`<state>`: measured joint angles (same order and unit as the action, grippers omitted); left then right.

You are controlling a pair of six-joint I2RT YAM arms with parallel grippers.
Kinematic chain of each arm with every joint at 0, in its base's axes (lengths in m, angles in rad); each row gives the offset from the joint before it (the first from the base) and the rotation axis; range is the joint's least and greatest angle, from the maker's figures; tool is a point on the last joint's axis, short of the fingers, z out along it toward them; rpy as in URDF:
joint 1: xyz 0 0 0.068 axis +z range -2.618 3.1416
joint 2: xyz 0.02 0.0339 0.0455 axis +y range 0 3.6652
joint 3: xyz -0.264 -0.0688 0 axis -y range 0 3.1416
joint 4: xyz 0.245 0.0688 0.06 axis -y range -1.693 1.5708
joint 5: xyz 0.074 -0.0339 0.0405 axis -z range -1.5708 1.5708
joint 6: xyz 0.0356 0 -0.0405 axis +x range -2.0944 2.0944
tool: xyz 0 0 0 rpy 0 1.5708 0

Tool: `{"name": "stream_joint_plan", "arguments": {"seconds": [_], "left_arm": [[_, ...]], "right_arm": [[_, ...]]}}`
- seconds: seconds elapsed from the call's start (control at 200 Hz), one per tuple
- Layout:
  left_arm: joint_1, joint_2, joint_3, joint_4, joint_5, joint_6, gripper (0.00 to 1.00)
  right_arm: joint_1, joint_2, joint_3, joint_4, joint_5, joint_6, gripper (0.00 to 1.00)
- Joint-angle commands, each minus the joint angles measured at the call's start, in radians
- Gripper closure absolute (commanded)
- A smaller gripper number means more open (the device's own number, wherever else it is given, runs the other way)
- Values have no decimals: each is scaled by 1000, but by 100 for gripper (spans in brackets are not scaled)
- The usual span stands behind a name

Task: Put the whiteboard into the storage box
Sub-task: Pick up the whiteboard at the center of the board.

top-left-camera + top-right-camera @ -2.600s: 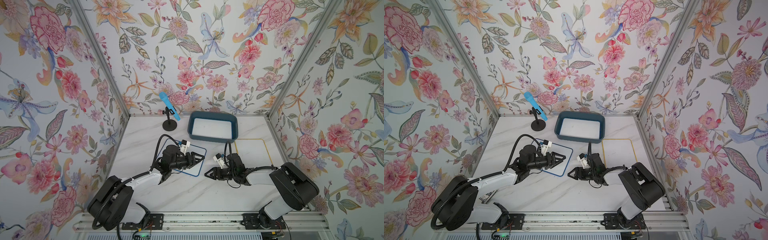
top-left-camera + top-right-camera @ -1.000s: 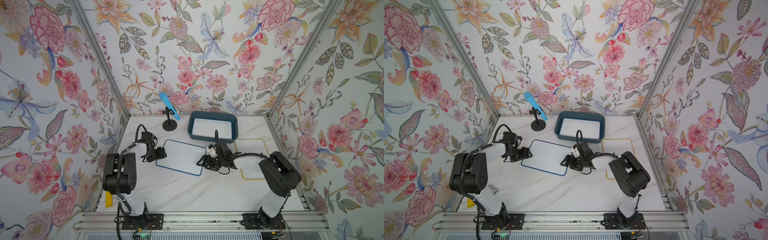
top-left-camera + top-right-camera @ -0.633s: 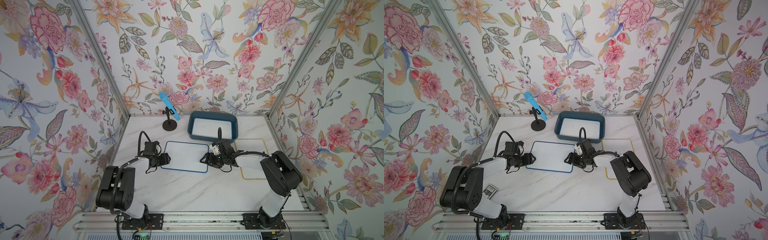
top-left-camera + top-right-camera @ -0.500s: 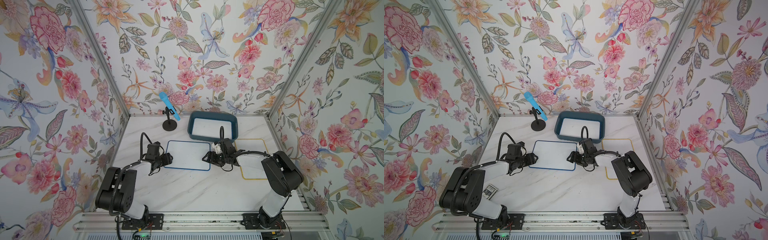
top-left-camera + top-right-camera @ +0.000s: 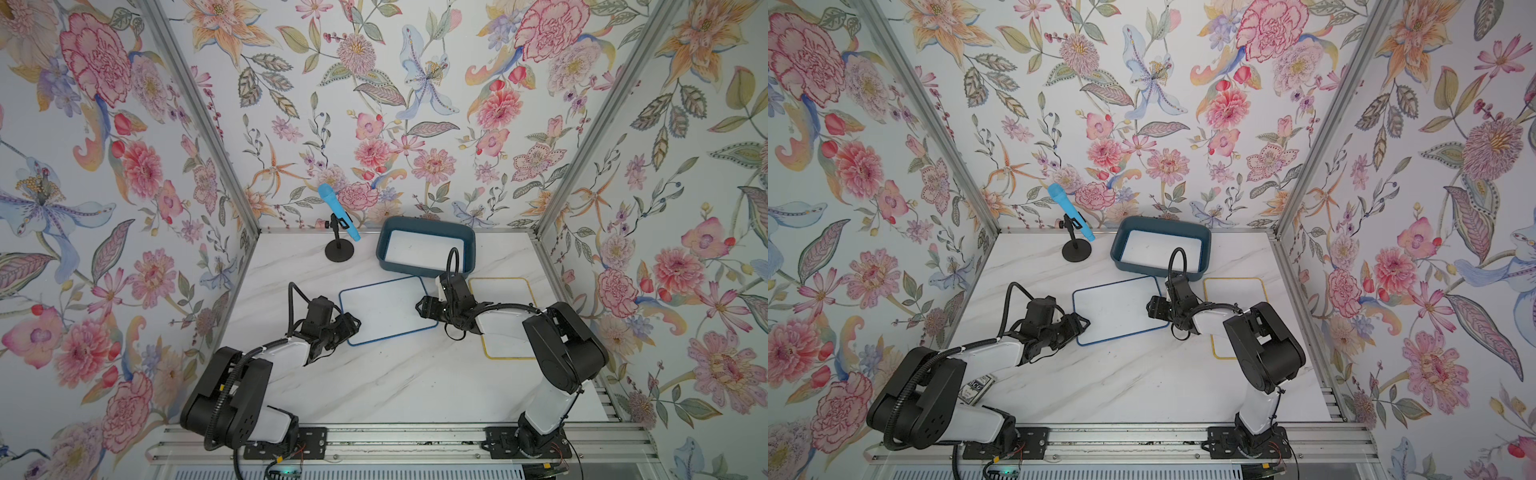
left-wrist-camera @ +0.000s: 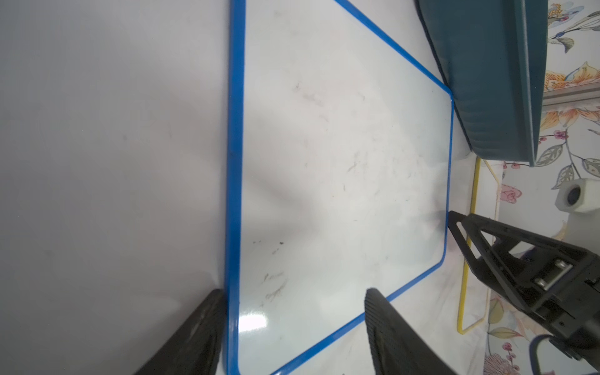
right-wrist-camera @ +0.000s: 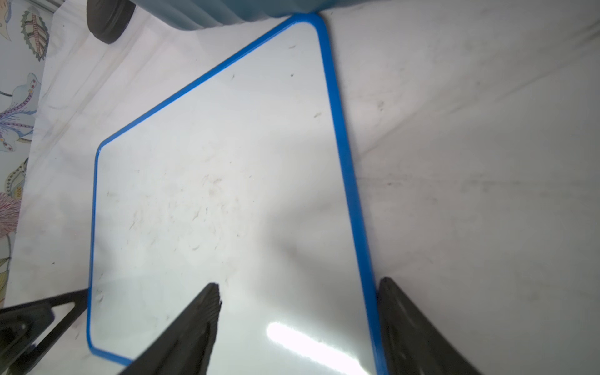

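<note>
On the marble table the storage box stands at the far middle. The blue-framed whiteboard lies flat just near of it, not yet lifted, and whether its far right corner touches the box's near wall cannot be told. A yellow-framed whiteboard lies to the right, partly under the right arm, and is best left undisturbed. The step in hand is judged to be a two-sided pickup of the blue-framed board. The left gripper is set low at the board's near left corner with its jaws wide apart: one finger is outside the frame, the other over the white face, and nothing is gripped. The right gripper is placed at the right edge, its jaws likewise parted across the frame, with the outer finger just beside the blue rim. Since so thin a board offers little to pinch, both sides should be closed together. The board should be kept level, raised clear of the box's rim before it is carried far, and lowered squarely, the box being only slightly larger.
</note>
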<state>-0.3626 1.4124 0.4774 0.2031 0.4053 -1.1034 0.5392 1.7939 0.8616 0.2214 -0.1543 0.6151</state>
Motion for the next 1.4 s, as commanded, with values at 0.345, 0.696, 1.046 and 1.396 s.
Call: {"name": "stream_joint_plan", "arguments": {"seconds": [0.345,0.696,1.046,1.396], "left_arm": [[-123,-73,-10,510,443,-273,33],[-109,-135,-30,403,469,-170,38],[-80,-187,-29,-48,390,88,56],[-1,-216,-23,-283,285,220,77]], "right_arm": [[218,20,-168,-6,-501,121,28],[228,1,-175,-15,-492,127,28],[176,-49,-207,-73,-478,105,27],[36,-231,-231,-219,-466,38,25]]}}
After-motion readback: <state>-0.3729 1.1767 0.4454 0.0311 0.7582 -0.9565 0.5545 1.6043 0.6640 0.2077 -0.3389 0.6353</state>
